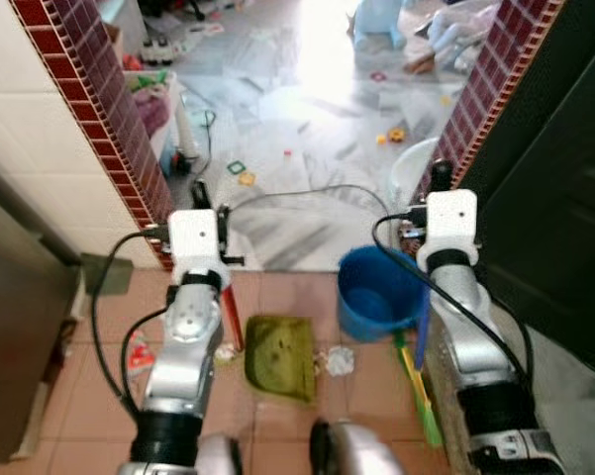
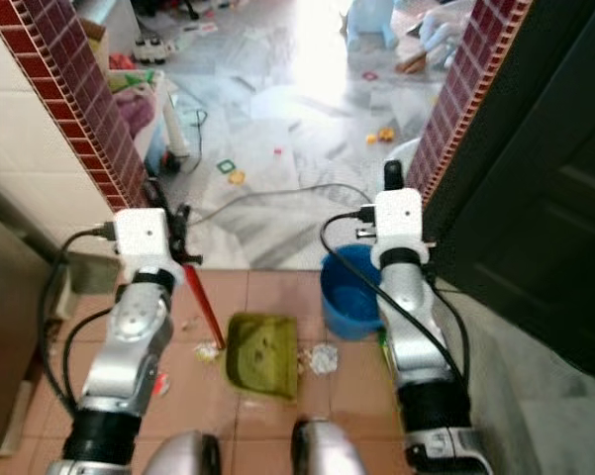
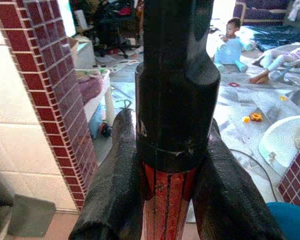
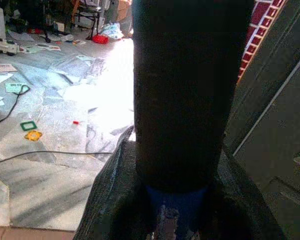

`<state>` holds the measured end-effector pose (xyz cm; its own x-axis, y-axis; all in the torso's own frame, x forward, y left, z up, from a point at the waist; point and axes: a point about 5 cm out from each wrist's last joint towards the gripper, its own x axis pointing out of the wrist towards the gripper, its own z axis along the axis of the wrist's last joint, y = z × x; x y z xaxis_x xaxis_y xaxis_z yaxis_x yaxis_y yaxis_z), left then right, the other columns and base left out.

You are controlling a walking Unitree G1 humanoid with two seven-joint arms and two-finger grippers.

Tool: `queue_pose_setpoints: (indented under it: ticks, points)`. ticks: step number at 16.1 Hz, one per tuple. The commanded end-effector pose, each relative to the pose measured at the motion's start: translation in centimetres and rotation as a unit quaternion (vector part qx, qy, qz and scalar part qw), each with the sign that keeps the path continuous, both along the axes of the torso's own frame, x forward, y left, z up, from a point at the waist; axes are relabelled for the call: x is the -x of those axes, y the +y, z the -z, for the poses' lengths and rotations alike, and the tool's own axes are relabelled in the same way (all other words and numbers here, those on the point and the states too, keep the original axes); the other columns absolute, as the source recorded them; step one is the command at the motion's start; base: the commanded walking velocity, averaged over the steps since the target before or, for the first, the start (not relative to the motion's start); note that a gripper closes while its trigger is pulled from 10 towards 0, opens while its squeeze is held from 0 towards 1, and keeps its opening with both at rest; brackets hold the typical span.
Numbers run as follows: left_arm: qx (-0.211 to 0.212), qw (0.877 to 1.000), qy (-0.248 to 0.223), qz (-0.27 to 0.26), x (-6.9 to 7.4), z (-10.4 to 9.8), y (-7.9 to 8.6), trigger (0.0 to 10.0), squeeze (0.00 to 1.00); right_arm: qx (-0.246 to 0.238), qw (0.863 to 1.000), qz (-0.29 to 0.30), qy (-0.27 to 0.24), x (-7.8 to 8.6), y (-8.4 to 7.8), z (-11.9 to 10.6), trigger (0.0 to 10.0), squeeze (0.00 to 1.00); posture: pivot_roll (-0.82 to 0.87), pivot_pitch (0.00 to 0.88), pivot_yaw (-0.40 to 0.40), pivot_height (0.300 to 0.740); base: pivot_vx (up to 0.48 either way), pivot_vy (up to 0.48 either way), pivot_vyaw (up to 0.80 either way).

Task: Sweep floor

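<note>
Red floor tiles [image 1: 287,297] carry a green dustpan [image 1: 280,356] with a scrap [image 1: 339,360] beside it, so sweeping isn't done; the left tool [image 3: 167,200] squeezes the red dustpan handle [image 2: 203,302], the right tool [image 4: 177,210] squeezes the blue broom [image 1: 422,346].

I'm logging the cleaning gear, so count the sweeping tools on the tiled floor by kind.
Dustpan: 1
Broom: 1
Bucket: 1
Total: 3
</note>
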<state>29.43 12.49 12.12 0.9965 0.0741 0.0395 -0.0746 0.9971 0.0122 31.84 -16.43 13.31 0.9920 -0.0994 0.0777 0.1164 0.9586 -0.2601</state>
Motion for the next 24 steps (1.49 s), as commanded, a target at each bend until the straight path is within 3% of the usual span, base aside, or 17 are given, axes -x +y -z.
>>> queue_pose_setpoints:
  ticks: [1,4,8,13,15,19,24]
  points:
    - [-0.019,0.999,-0.026,-0.020,0.1,-1.1,0.9,10.0,0.00,-0.003,1.000,-0.010,-0.019,-0.2,0.5,-0.8,10.0,0.00,-0.08,0.116,0.000,0.740,0.000,0.000,0.00]
    - [-0.056,0.997,-0.040,-0.035,0.4,-1.5,2.0,10.0,0.00,-0.007,1.000,-0.011,-0.019,-0.3,0.5,-0.8,10.0,0.00,-0.07,0.115,-0.002,0.740,0.000,0.000,0.00]
    - [-0.043,0.998,-0.023,-0.051,-0.1,-0.6,2.5,10.0,0.00,-0.012,1.000,-0.015,-0.020,-0.4,0.7,-0.8,10.0,0.00,-0.08,0.116,-0.007,0.740,0.000,0.000,0.00]
    - [-0.044,0.998,-0.021,-0.036,-0.9,-0.7,2.7,10.0,0.00,0.021,0.999,-0.044,-0.019,-1.1,1.1,-1.6,10.0,0.00,-0.08,0.136,-0.045,0.740,0.000,0.000,0.00]
    - [-0.053,0.998,-0.022,-0.035,-1.0,-0.7,3.0,10.0,0.00,0.018,0.998,-0.063,-0.014,-1.5,1.9,-1.7,10.0,0.00,-0.09,0.144,-0.046,0.740,0.000,0.000,0.00]
    - [-0.025,0.998,0.004,-0.050,-0.6,0.2,4.2,10.0,0.00,0.022,0.989,-0.145,-0.015,-1.5,4.3,-1.6,10.0,0.00,-0.07,0.157,0.019,0.740,0.000,0.000,0.00]
    - [-0.027,0.998,0.014,-0.062,-0.3,0.8,5.1,10.0,0.00,-0.001,0.990,-0.139,-0.033,-1.7,5.4,-1.6,10.0,0.00,-0.05,0.178,0.008,0.740,0.000,0.000,0.00]
